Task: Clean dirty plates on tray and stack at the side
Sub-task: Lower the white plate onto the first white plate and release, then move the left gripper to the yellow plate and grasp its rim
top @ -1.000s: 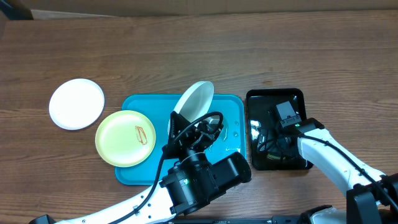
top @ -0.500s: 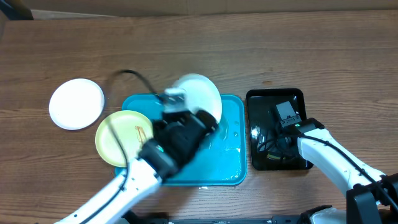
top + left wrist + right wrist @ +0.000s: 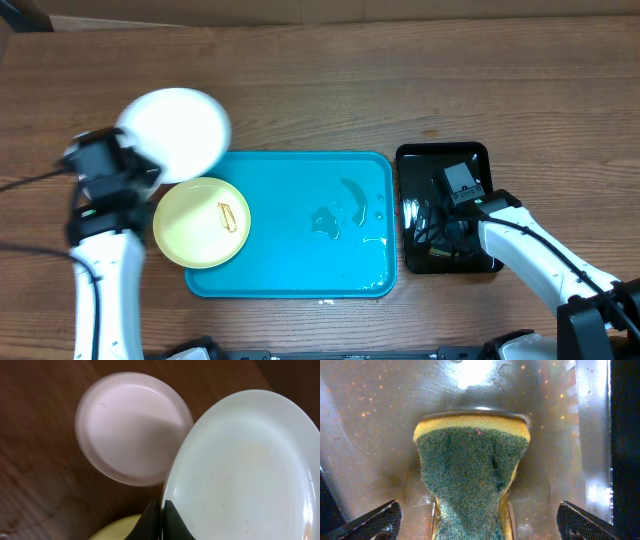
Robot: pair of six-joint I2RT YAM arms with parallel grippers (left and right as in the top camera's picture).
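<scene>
My left gripper point(image 3: 138, 162) point(image 3: 162, 521) is shut on the rim of a white plate point(image 3: 177, 130) point(image 3: 250, 465) and holds it tilted in the air. Below it, a second white plate point(image 3: 131, 427) lies on the table left of the tray; in the overhead view it is hidden by the held plate and arm. The pale yellow-green plate point(image 3: 200, 222) point(image 3: 117, 530), with an orange smear, lies across the left rim of the turquoise tray point(image 3: 300, 270). My right gripper point(image 3: 440, 225) point(image 3: 480, 522) is open on either side of a green-and-yellow sponge point(image 3: 472, 470).
Wet smears lie on the tray floor point(image 3: 335, 215). A glossy black tray point(image 3: 480, 155) stands right of the turquoise tray and holds the sponge and my right gripper. The brown wooden table point(image 3: 330, 90) lies all around.
My left arm has swung from over the tray to the far left, carrying the white plate over the other white plate. The right arm has not moved.
</scene>
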